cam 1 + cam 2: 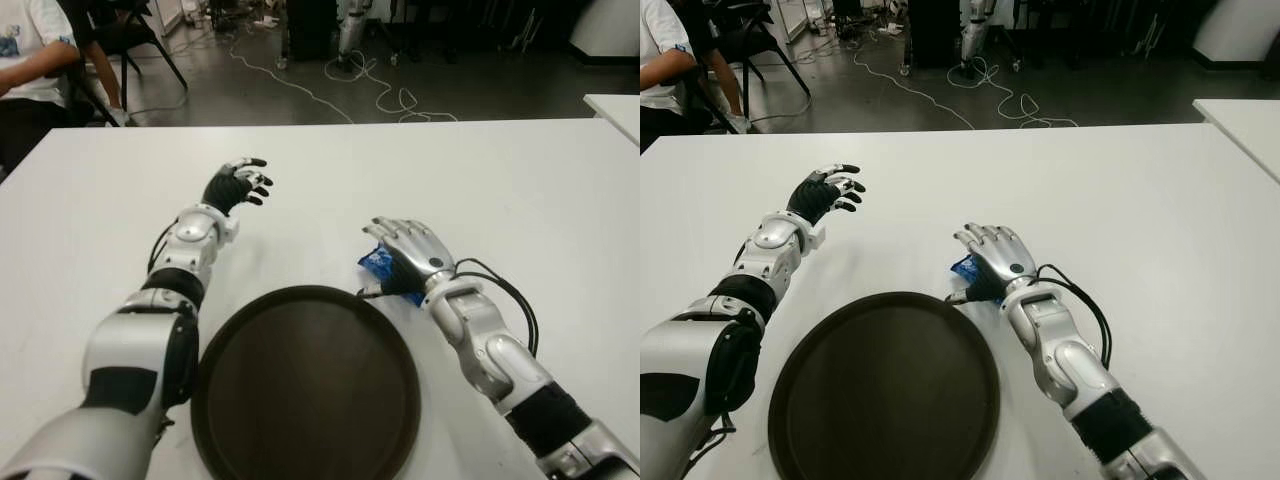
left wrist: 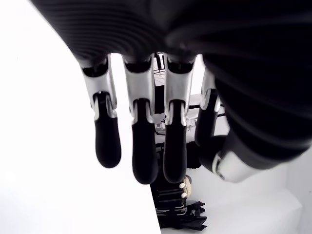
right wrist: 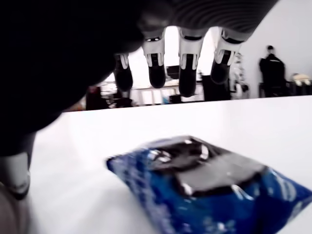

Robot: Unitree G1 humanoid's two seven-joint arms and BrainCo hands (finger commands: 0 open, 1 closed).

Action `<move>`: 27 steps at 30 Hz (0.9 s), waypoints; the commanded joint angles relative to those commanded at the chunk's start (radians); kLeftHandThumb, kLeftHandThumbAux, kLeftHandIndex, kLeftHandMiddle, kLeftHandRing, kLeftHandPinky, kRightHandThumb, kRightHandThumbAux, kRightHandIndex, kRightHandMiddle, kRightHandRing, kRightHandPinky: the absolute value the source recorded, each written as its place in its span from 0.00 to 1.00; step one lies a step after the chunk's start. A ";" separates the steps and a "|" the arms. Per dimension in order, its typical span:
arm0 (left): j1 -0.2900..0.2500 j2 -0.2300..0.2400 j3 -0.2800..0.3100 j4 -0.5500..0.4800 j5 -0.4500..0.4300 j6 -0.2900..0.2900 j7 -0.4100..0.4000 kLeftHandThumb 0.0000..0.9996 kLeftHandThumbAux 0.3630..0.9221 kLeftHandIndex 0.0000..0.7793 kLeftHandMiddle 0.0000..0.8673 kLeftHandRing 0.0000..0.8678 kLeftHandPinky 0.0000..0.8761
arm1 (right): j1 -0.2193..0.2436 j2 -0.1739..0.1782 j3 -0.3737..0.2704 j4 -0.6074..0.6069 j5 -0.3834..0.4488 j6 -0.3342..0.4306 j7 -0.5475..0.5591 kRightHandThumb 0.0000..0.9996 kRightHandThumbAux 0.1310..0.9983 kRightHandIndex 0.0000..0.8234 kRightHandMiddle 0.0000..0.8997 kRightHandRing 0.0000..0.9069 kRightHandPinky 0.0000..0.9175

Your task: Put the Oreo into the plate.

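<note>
**While the Oreo sits on the surface, the right hand hangs right over it**

Since the surface (image 1: pixel 520 180) is plain white and takes up most of the head views, there's not much clutter to sort through. Behind its far edge is a dark floor with pale cables (image 1: pixel 340 80) snaking across it, some dark chair legs, and a person (image 1: pixel 30 60) in a white shirt seated at the far left corner. A second white table (image 1: pixel 615 105) pokes in at the right edge.

Near the robot there's a round dark brown plate (image 1: pixel 305 385), with nothing in it.

The Oreo (image 3: pixel 209 185) is a blue wrapper pack with the dark cookie printed on it, shiny and a bit crinkled. It's lying flat on the surface just beside the plate's far right rim, outside it. In the head views only a blue corner (image 1: pixel 375 262) peeks out from under the right hand (image 1: pixel 410 255).

That hand is palm down over the pack, fingers (image 3: pixel 187 80) stretched forward and spread, not wrapped around anything. From the wrist view the fingertips are clear above the surface past the pack, so no grip.

The left hand (image 1: pixel 238 185) is off to the far left of the plate, well away from the Oreo, fingers (image 2: pixel 146 151) loosely extended and holding nothing.
</note>
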State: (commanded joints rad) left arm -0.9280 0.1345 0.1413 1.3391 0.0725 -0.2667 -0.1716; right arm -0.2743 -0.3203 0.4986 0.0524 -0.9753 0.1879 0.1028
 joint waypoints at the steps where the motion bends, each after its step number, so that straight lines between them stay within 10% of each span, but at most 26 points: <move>1: 0.000 0.000 -0.001 0.000 0.001 0.000 0.001 0.10 0.51 0.37 0.55 0.56 0.54 | 0.003 -0.002 0.000 -0.009 0.000 -0.001 0.004 0.00 0.45 0.07 0.10 0.11 0.10; 27: 0.001 0.004 0.002 0.000 -0.005 0.003 0.005 0.13 0.49 0.36 0.54 0.56 0.56 | -0.007 0.018 -0.016 0.037 0.017 0.008 -0.009 0.00 0.46 0.06 0.11 0.10 0.09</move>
State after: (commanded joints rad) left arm -0.9274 0.1389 0.1436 1.3387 0.0671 -0.2640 -0.1669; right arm -0.2817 -0.3025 0.4828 0.0897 -0.9586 0.1964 0.0937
